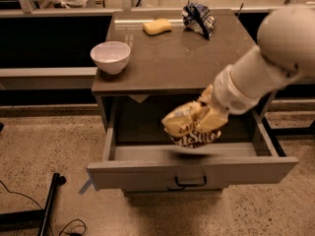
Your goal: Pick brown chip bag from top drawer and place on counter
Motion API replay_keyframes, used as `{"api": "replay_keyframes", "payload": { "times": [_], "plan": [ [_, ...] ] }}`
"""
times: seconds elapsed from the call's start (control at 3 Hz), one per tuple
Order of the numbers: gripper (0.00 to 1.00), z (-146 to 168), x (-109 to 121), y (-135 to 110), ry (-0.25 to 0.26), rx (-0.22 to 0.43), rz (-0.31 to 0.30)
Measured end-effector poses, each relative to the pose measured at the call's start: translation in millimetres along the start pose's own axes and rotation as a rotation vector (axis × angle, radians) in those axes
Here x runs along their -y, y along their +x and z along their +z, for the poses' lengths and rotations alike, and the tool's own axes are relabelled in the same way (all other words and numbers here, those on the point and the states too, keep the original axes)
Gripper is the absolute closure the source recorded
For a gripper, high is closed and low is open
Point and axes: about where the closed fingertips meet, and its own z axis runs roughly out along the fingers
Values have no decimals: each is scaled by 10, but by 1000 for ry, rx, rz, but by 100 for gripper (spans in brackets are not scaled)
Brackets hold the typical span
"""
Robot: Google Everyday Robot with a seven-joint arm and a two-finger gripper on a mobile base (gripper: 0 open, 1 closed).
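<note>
The brown chip bag (189, 127), tan and cream with a dark band, hangs crumpled in the air above the open top drawer (147, 173), just below the counter's front edge. My gripper (209, 113) is shut on the bag's upper right part; its fingers are mostly hidden by the foil. The white arm reaches in from the upper right. The grey-brown counter (167, 58) lies behind and above the bag. The drawer is pulled out, and its black bar handle (191, 183) faces the camera.
On the counter stand a white bowl (110, 56) at front left, a yellow sponge (157, 26) at the back and a blue-and-white bag (198, 17) at back right. A black stand leg and cable (49, 205) lie on the floor at lower left.
</note>
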Motion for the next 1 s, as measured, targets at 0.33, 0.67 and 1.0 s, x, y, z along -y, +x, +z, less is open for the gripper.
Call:
{"api": "replay_keyframes", "payload": {
  "times": [0.33, 0.67, 1.0],
  "plan": [
    [100, -570, 57, -756, -20, 65, -115],
    [100, -921, 263, -1229, -28, 77, -174],
    [100, -1393, 538, -1448, 36, 30, -206]
  ]
}}
